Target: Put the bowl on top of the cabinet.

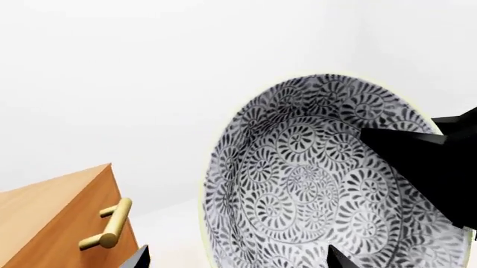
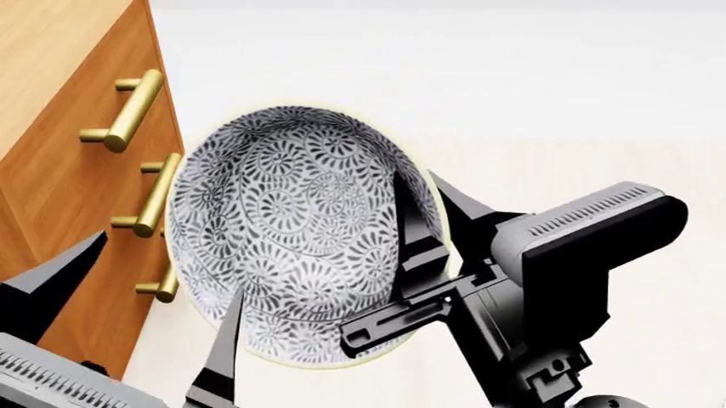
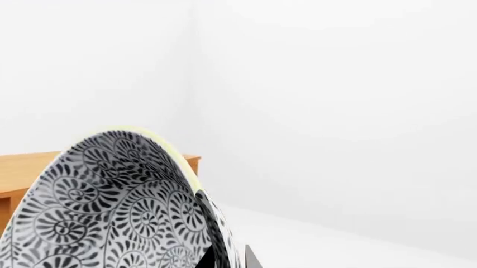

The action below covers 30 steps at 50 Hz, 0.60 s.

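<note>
The cabinet was seen furthest left in the head view, its brass handles stacked down the front, just beside the bowl. The left hand was spread wide with nothing between its fingers, the bowl's lower edge lying near its inner finger. To the right, the bowl was held tilted in the air, its rim clamped by the right hand, one finger inside the rim and one outside. The carrying step was judged to be in hand, since the bowl was not yet over the cabinet top. The next move was judged to call for carrying the bowl leftward above the top, levelling it, then setting it down.
</note>
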### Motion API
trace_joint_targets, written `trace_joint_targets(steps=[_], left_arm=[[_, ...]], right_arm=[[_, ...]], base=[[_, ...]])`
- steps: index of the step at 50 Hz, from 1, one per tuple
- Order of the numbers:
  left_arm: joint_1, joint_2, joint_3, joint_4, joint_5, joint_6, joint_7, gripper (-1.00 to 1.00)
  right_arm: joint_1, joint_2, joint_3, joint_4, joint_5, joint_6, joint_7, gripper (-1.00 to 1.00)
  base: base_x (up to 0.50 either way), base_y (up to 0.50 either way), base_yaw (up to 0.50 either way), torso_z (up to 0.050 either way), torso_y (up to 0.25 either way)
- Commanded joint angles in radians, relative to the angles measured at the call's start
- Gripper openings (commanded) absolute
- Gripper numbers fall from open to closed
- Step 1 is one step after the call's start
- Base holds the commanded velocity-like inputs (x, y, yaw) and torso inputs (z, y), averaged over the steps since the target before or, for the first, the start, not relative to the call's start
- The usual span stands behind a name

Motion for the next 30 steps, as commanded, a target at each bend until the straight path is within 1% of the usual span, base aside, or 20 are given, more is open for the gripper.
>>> trace_joint_targets(steps=[1,10,21,23,24,25,30], left_arm=[[-0.063,0.009,-0.01,-0.035,-0.043,-0.043,-0.016,1.0],[-0.101,0.014,-0.021,-0.065,-0.063,-0.06,-0.017,1.0],[-0.12,0.019,0.008,-0.122,-0.027,-0.04,0.002,1.0],[-0.127,0.016,0.013,-0.137,-0.021,-0.033,0.015,1.0],[-0.122,0.004,0.026,-0.14,-0.001,0.011,0.055,1.0],[-0.126,0.011,0.012,-0.159,-0.015,-0.009,0.037,1.0],[-0.13,0.016,0.01,-0.204,-0.014,0.011,0.062,1.0]], right_arm=[[-0.008,0.008,0.004,-0.026,-0.021,-0.007,-0.002,-1.0],[-0.009,0.008,-0.001,-0.028,-0.027,-0.006,-0.003,-1.0],[-0.014,0.003,-0.005,-0.012,-0.035,-0.012,-0.009,-1.0],[-0.017,0.007,-0.006,-0.019,-0.039,-0.012,-0.007,-1.0],[-0.017,0.009,-0.004,-0.019,-0.036,-0.013,-0.008,-1.0],[-0.018,0.01,-0.003,-0.019,-0.035,-0.013,-0.007,-1.0],[-0.019,0.008,-0.007,-0.016,-0.042,-0.014,-0.008,-1.0]], base=[[0.0,0.0,0.0,0.0,0.0],[0.0,0.0,0.0,0.0,0.001],[0.0,0.0,0.0,0.0,0.0],[0.0,0.0,0.0,0.0,0.0],[0.0,0.0,0.0,0.0,0.0],[0.0,0.0,0.0,0.01,0.0],[0.0,0.0,0.0,0.0,0.0]])
